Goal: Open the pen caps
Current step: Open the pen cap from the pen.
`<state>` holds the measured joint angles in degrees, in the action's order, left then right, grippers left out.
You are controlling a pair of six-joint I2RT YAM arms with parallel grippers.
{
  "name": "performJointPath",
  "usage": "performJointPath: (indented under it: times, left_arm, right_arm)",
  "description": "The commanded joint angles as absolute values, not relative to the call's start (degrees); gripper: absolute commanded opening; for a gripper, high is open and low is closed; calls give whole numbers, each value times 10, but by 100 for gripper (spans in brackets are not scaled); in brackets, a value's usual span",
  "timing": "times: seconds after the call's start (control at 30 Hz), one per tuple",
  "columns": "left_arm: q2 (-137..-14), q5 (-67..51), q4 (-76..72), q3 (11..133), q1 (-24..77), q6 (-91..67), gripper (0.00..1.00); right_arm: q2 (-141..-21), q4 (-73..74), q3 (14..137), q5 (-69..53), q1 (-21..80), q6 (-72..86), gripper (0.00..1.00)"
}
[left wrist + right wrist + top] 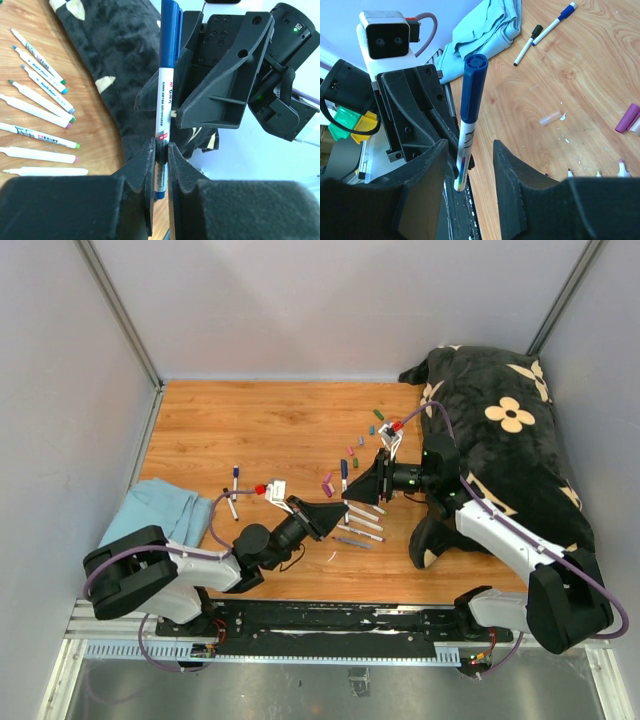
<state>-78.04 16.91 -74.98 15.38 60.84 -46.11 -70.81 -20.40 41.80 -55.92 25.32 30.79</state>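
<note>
My left gripper [160, 155] is shut on the lower white barrel of a pen [163, 100] and holds it level above the table. The pen's blue cap [169, 30] is on, at the far end. My right gripper [470, 147] is open, with one jaw on each side of the same pen [465, 145], near its blue cap [472, 85]. In the top view both grippers meet at the pen [344, 476] mid-table. Loose caps, green [379, 414], grey [372, 428], pink [350, 451] and purple [327, 485], lie on the wood behind it.
Several uncapped white pens [360, 522] lie in a row near the grippers and show in the left wrist view [40, 125]. Two capped pens [233, 490] lie at the left beside a light blue cloth [160, 510]. A black flowered blanket [500, 440] covers the right side.
</note>
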Motion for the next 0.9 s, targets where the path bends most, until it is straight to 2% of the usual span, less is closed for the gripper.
performJointPath:
  times: [0.0,0.13,0.3,0.37,0.43,0.6,0.67,0.87]
  left_arm:
    - [-790,177,-776,172,615,-448,0]
    - [-799,171,-770,179,615,-449,1]
    - [-806,162,-761,187,615,-442,1]
    - [-806,149,-749,193,615,-434,4]
    - [-803,133,-739,197,615,-423,15]
    - [-768,89,-724,182,608,-388,57]
    - [-748,51,-719,172,594,-376,67]
    - [-690,-84,-709,148,515,-384,78]
  right_arm:
    - [-709,-227,413,-564,251,319,40]
    - [-715,-227,416,-576,257,315,34]
    - [-723,-203,429,-589,263,296,14]
    - [-729,-181,441,-597,262,282,7]
    - [-730,-158,453,-602,262,263,3]
    - [-717,-125,464,-610,253,227,1]
    - [-715,-94,474,-628,249,198,1]
    - [-737,-12,505,-719,242,74,1]
